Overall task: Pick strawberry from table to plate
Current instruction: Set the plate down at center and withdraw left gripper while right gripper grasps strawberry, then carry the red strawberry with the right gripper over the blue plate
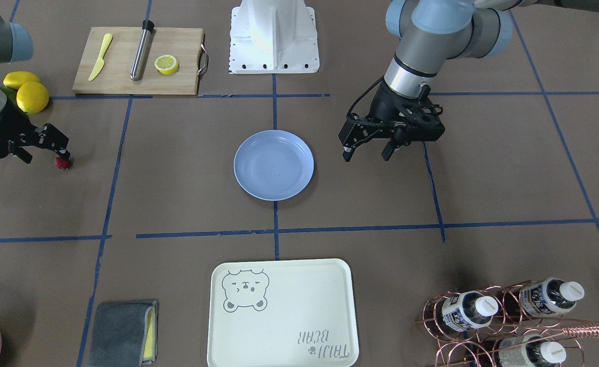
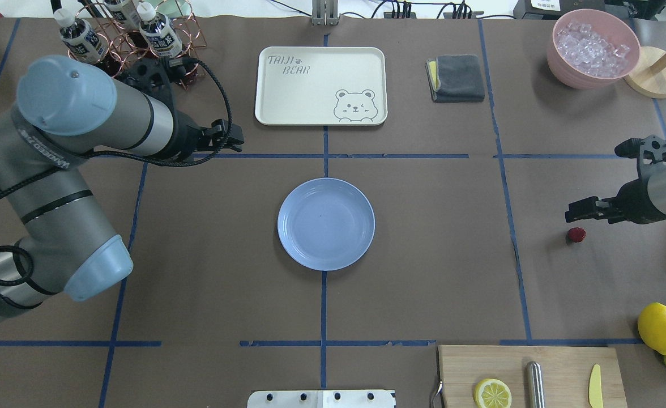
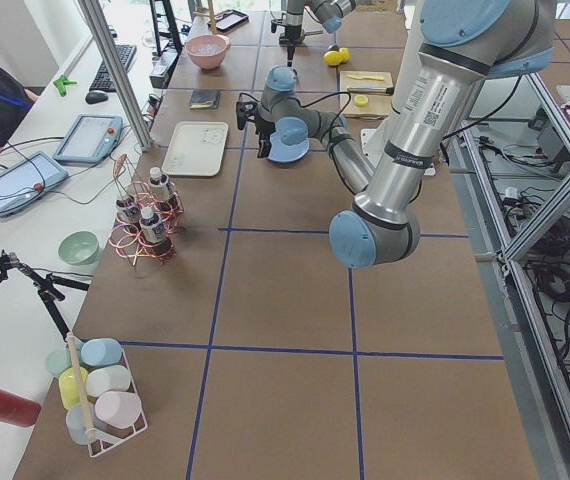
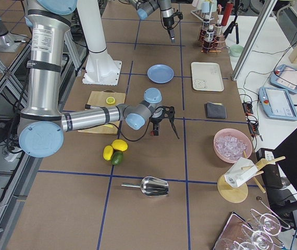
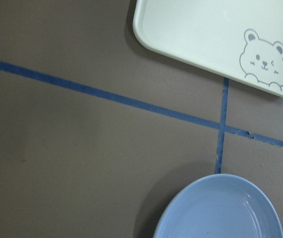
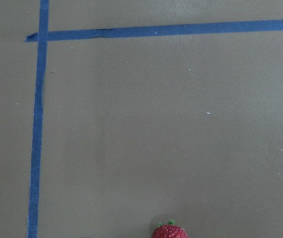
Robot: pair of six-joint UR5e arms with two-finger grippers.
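Right gripper (image 1: 47,155) spread and empty, low over the strawberry (image 1: 63,163); left gripper (image 1: 367,154) also spread and empty, beside the plate (image 1: 259,173).
Broad and brown, the table (image 1: 177,168) is gridded in blue tape; the light-blue plate sits bare at its centre, well apart from the berry, which lies on the paper at the robot's right, just under one fingertip and not yet between the two. Tiny and light, probably soft and easily bruised, it likely wants a gentle pinch across its widest middle, below the green cap, with the jaws centred first so it cannot roll away.
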